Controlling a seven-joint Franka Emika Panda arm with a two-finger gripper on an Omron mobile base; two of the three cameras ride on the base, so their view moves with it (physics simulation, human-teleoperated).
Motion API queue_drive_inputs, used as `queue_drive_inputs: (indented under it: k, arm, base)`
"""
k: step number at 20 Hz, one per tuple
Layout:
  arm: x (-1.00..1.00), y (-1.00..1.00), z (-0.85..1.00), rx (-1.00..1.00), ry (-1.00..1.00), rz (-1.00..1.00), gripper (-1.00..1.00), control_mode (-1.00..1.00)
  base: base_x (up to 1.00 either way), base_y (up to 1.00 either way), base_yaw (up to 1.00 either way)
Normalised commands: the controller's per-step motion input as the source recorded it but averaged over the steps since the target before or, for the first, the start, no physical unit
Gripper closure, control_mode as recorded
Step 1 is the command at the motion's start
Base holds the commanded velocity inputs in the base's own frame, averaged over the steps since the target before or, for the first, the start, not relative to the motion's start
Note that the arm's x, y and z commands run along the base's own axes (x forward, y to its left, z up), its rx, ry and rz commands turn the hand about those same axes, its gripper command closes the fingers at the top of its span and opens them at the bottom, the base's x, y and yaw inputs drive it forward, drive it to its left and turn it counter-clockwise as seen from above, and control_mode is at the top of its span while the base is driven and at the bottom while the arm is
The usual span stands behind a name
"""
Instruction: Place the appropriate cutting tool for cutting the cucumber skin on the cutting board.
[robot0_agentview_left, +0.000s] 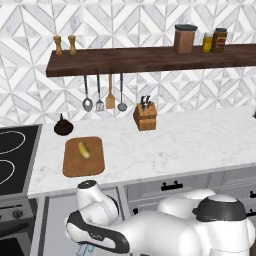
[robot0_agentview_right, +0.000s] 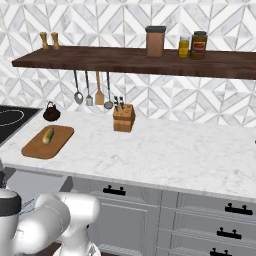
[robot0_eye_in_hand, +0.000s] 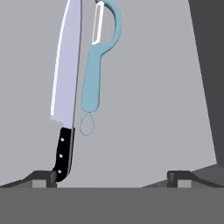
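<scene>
In the hand view the light-blue peeler (robot0_eye_in_hand: 94, 70) lies flat on a grey surface, its blade head away from me. Close on its left lies the long knife (robot0_eye_in_hand: 65, 83) with a silver blade and a black handle. My gripper (robot0_eye_in_hand: 111, 179) is open and holds nothing. Its left fingertip sits beside the knife handle's end. The peeler's handle end is ahead of the gap between the fingers. The brown cutting board (robot0_agentview_left: 75, 167) (robot0_agentview_right: 35, 149) lies on the counter beside the stove, with the small yellow-green cucumber (robot0_agentview_left: 84, 150) (robot0_agentview_right: 48, 135) on it.
A wooden knife block (robot0_agentview_left: 145, 116) (robot0_agentview_right: 123, 118) stands mid-counter and a small dark kettle (robot0_agentview_left: 63, 126) behind the board. The stove (robot0_agentview_left: 10, 155) is at the left. Utensils (robot0_agentview_left: 102, 95) hang under a shelf (robot0_agentview_left: 150, 57) carrying jars. My arm bends low in front of the cabinets.
</scene>
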Motion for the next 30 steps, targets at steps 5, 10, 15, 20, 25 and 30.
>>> queue_drive_inputs:
  k: [5,10,15,20,25,30]
  arm:
    - [0.18,0.00,-0.13,0.00,0.00,0.00,-1.00,-1.00]
    - [0.22,0.00,-0.26,0.00,0.01,0.00,-1.00,-1.00]
    - [0.21,0.00,-0.30,0.00,0.00,0.00,-1.00,-1.00]
    - [0.13,0.00,-0.35,0.00,0.01,0.00,-1.00,-1.00]
    - [0.18,0.00,-0.31,0.00,0.02,0.00,-1.00,-1.00]
    - [0.19,0.00,-0.29,0.00,0.02,0.00,-1.00,-1.00]
  base:
    - [0.00,0.00,0.00]
    - [0.00,0.00,0.00]
    - [0.00,0.00,0.00]
    - [0.00,0.00,0.00]
    - [0.00,0.00,0.00]
    - [0.00,0.00,0.00]
